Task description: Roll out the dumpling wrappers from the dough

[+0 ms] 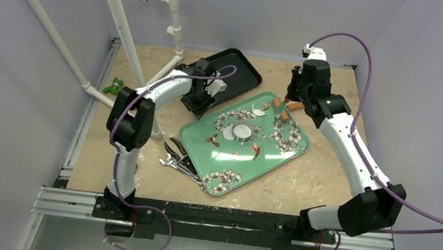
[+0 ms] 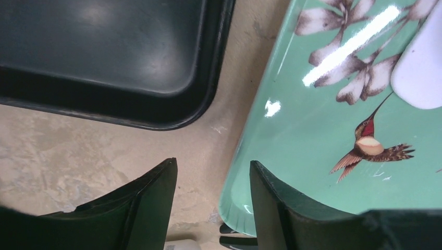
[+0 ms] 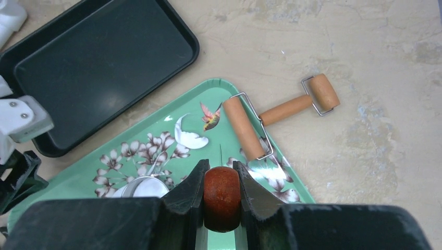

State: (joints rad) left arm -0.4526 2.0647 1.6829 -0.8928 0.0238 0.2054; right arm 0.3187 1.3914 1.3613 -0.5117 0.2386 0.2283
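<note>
Left gripper: you are holding it about half open and empty, over the gap between the black tray and the green tray.
Right gripper: you are clamping a reddish-brown round piece between its fingers.
Dumpling wrapper: lying on the green tray, ahead and right of your left fingertips.
Wooden roller: lying just ahead of your right fingertips, across the green tray's edge.

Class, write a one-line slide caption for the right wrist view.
Right claw grips a reddish-brown rounded piece above the green floral tray, wooden double-ended roller ahead.
</note>
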